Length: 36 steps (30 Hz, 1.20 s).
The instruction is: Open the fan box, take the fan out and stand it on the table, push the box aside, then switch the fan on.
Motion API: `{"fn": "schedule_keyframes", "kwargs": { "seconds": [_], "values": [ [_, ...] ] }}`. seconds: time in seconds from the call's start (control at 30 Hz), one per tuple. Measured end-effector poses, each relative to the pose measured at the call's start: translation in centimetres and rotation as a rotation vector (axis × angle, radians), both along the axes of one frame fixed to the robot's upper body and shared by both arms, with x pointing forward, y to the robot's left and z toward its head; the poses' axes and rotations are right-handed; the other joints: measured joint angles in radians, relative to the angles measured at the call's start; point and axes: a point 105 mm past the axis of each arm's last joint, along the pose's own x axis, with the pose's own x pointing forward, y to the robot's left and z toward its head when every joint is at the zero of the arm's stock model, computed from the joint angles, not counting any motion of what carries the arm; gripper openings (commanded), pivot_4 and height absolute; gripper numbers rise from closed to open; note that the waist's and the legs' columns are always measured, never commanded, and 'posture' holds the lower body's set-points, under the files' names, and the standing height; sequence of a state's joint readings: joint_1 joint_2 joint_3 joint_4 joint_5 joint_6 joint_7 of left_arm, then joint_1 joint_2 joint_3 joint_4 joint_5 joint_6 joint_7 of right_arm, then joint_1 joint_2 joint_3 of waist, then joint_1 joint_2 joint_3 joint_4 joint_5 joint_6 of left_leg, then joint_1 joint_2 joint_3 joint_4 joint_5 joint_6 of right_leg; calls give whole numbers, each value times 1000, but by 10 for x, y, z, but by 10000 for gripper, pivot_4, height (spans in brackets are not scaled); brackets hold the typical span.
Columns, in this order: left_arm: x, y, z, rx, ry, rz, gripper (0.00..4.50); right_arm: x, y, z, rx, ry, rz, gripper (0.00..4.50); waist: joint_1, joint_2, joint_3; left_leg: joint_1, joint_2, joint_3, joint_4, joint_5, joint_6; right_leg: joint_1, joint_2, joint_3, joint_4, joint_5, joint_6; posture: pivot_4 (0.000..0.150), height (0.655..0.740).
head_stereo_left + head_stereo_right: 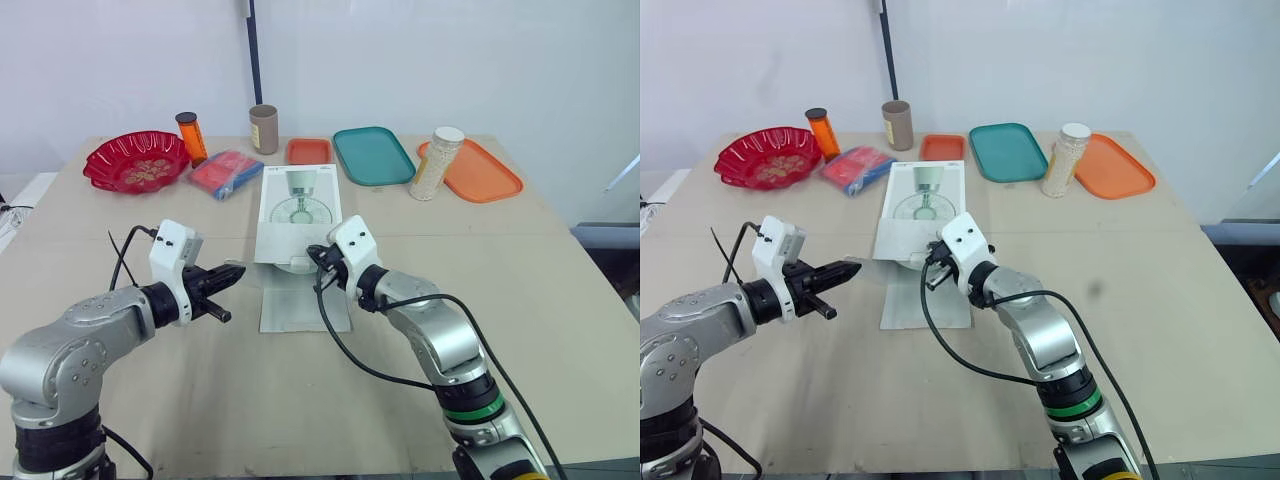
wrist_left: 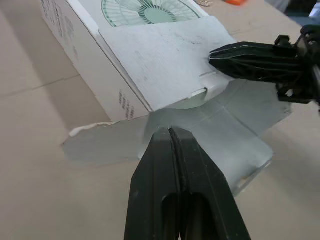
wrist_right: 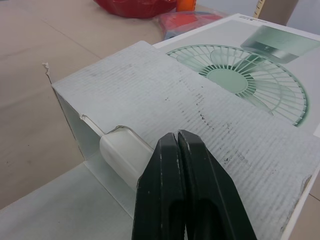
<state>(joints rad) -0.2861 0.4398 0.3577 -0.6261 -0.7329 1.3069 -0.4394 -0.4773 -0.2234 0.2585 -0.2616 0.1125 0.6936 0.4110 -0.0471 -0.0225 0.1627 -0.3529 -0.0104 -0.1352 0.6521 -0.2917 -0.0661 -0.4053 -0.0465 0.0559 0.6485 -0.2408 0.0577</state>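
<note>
Fan box, opened at one end, fan inside

Fan box (image 1: 300, 210): white carton printed with a green fan, lying flat on the table (image 1: 560, 290). Its open end faces the robot, with one flap (image 1: 305, 300) spread on the tabletop and another (image 3: 210, 135) folded back onto the box's top. Fan (image 3: 122, 155): a white edge shows inside the mouth.

Right gripper (image 1: 314, 254): at the box's open end, fingers pressed together, tips against the folded-back flap, nothing clamped. Left gripper (image 1: 238, 271): just left of the box's open end, fingers closed on each other, empty, clear of the carton.

Behind the box: small orange tray (image 1: 309, 150), teal tray (image 1: 373, 155), brown cup (image 1: 264, 128). Behind the box to its left: red-and-blue packet (image 1: 225, 173), orange bottle (image 1: 191, 137), red bowl (image 1: 135, 160). Behind the box to its right: jar (image 1: 436, 163), orange tray (image 1: 480, 170)
</note>
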Motion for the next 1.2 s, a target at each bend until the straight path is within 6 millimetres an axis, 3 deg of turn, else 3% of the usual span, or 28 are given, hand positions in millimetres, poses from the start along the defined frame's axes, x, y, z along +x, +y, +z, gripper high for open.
{"fn": "schedule_keyframes", "kwargs": {
  "seconds": [0.23,0.5,0.63,0.77,0.9,0.97,1.2],
  "values": [
    [-9,-9,-16,-85,110,26,0,0,1,-1,9,9,-4,497,0,-1,-1,0,0,0,0,0,0,0,0,0,0,0,0,1500,7400],
    [-16,-27,-29,-84,193,-44,24632,0,2,-1,10,13,-7,0,1,-1,-1,0,0,0,0,0,-1,0,0,0,0,0,0,1500,7400],
    [-17,-23,-33,-54,214,-38,38385,0,1,-1,7,14,-9,0,1,-1,-1,0,0,0,0,0,-1,0,0,0,0,0,0,1500,7400],
    [-19,-25,-30,-74,213,-62,38385,0,1,-1,6,13,-14,0,1,-1,-1,0,0,0,0,0,-2,0,0,0,0,0,0,1500,7400],
    [-25,-20,-40,-70,250,-19,38385,0,2,-1,6,13,-13,0,1,-1,-1,0,0,0,0,0,-2,0,0,0,-1,0,0,1500,7400],
    [-26,-22,-42,-90,259,-13,44106,0,1,-1,5,14,-14,0,1,-1,-1,0,0,0,0,0,-2,0,0,0,-1,0,0,1500,7400],
    [-15,-36,-42,-191,233,50,44605,-1,2,-3,3,17,-12,0,2,-2,-3,0,0,0,-1,0,-2,1,0,0,-1,0,0,1500,7400]
  ]
}}
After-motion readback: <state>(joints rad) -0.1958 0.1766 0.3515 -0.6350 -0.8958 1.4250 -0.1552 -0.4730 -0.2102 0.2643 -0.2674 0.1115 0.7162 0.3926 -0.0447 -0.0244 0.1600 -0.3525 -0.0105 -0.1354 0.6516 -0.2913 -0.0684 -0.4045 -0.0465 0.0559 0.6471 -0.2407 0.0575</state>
